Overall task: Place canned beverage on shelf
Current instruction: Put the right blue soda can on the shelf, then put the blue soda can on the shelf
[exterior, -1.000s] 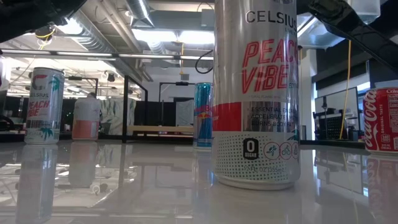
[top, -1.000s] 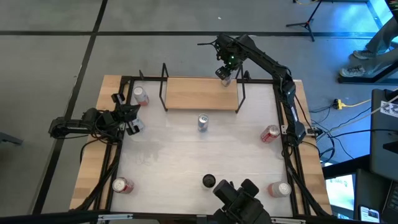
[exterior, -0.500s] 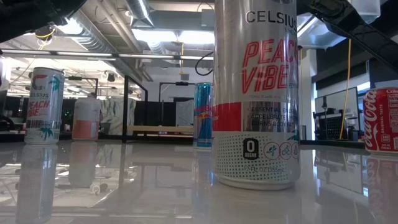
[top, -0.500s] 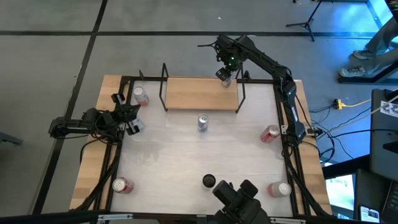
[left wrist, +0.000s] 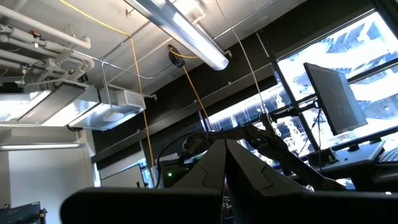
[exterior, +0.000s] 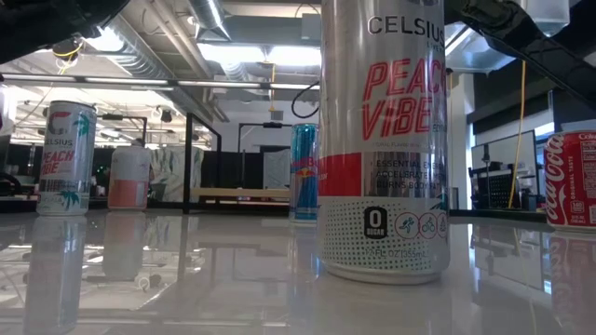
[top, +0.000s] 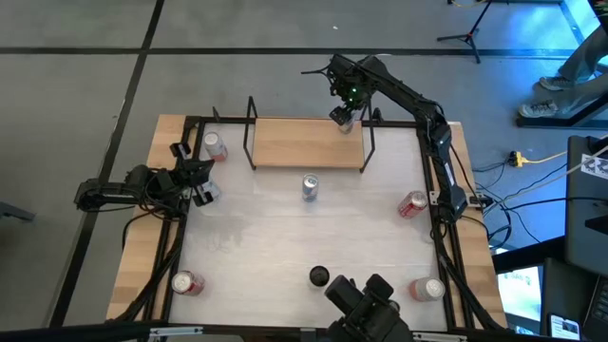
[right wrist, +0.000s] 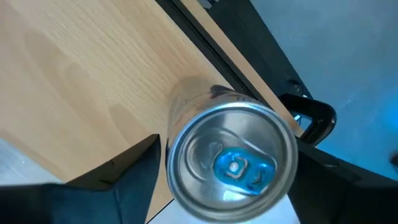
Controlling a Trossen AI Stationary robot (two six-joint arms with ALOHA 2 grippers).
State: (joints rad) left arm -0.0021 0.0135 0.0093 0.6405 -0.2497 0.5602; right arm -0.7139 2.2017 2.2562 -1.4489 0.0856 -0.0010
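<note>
The shelf (top: pixel 294 142), a light-wood board with black wire uprights, stands at the table's far side. A silver can with a blue tab (right wrist: pixel 231 163) stands upright on the board (right wrist: pixel 81 81) near its right end, by the far edge. My right gripper (top: pixel 343 112) points down over this can. It is open, with one finger on either side of the can's top and a narrow gap to it. My left gripper (top: pixel 202 186) rests at the table's left edge, shut, with its fingers (left wrist: pixel 225 168) pointing up at the ceiling.
Loose cans stand on the table: one at the centre (top: pixel 310 186), a red one at the right (top: pixel 412 203), one at the far left (top: pixel 215 145), and two near the front corners (top: pixel 185 282) (top: pixel 427 289). A tall can (exterior: pixel 384 140) fills the low view.
</note>
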